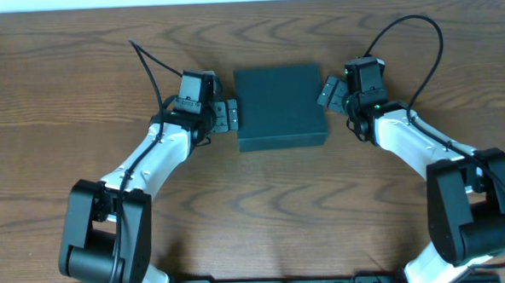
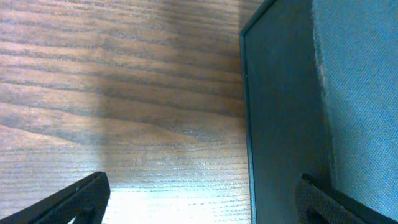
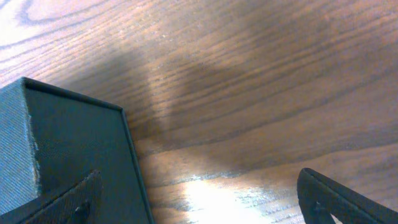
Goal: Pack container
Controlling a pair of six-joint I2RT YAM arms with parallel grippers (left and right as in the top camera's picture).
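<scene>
the dark teal-green square rigid container [image 1: 280,106] sits shut on the brown wooden worktop [image 1: 79,81]. our left pincer [image 1: 231,116] stands spread just beside its left wall, our right pincer [image 1: 328,93] spread at its right far corner, both empty. we judge an uneven push could slide or twist the container, or a finger could jam against its wall.

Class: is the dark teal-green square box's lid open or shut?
Shut: the dark teal-green square box shows one flat top overhead, no raised flap, no interior.
</scene>
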